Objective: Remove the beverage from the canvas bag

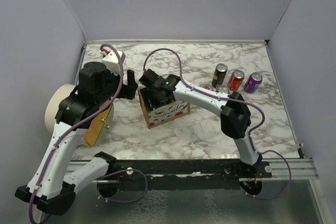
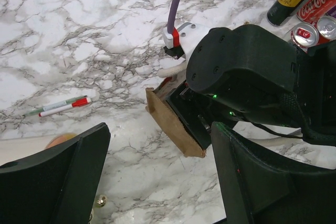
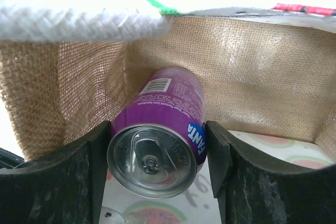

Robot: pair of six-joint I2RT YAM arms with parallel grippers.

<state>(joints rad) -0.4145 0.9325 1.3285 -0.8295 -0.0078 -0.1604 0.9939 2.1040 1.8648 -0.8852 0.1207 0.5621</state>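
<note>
Fanta can (image 3: pixel 164 109) lies pinched between the right gripper's (image 3: pixel 157 136) fingers inside the canvas bag (image 3: pixel 252 93), base unseen. Left gripper (image 2: pixel 160 132), at the bag's 10 o'clock, gapes empty.

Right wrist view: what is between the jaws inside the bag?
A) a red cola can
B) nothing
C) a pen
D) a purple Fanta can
D: a purple Fanta can, top toward the camera, lies between the right jaws inside the canvas bag.
</note>
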